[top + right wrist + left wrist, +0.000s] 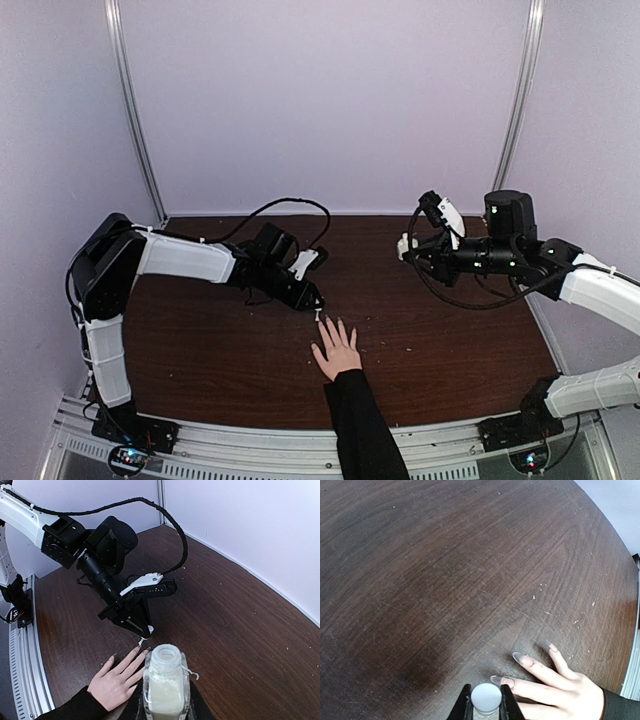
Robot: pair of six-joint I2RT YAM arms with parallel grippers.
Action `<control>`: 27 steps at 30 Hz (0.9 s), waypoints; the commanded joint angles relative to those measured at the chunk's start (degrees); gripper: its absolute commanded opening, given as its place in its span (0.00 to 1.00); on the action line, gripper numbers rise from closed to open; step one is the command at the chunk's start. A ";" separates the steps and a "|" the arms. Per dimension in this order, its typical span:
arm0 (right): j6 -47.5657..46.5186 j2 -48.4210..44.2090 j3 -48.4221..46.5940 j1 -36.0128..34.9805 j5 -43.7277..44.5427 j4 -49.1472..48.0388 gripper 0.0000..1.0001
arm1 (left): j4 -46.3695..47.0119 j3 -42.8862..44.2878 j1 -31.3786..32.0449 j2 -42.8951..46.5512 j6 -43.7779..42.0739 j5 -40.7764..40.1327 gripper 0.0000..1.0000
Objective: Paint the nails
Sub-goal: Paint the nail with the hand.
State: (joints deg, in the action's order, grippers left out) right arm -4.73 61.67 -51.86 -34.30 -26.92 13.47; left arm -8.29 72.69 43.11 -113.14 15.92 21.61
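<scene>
Spread hand [338, 352] flat on counter [450, 330], centre-front; nails [521, 658] long, pointed. The left gripper [486, 707] pinches white brush cap [486, 697] tight, just beside the fingertips. The right gripper [164, 705] clamps open clear bottle [164, 682], well apart.

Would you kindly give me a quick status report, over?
Left gripper shut on cap, close by nails. Right gripper shut on open bottle. Nothing blocking.

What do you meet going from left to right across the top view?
Left arm → hand → right gripper, shut on the bottle. The left gripper, shut on a cap, overlaps the hand, so it is left out.
</scene>
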 commanded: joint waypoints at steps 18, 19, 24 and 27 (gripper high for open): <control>-0.13 -1.34 0.69 0.30 0.95 -1.22 0.00 | 3.97 -0.71 -0.46 2.42 -1.01 6.17 0.00; -0.12 -1.36 0.70 0.35 0.91 -1.30 0.00 | 3.56 -0.64 -0.42 2.15 -1.01 6.15 0.00; -0.10 -1.19 0.70 0.31 0.73 -1.40 0.00 | 2.70 -0.82 -0.32 1.94 -1.17 6.27 0.00; -0.03 -1.30 0.62 0.34 0.74 -1.33 0.00 | 2.67 -0.81 -0.24 1.68 -1.16 6.15 0.00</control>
State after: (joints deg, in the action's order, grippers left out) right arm -4.73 61.65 -51.86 -34.30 -26.92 13.47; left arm -6.15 72.34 43.11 -111.85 15.40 26.96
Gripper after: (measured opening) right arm 0.212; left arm 0.147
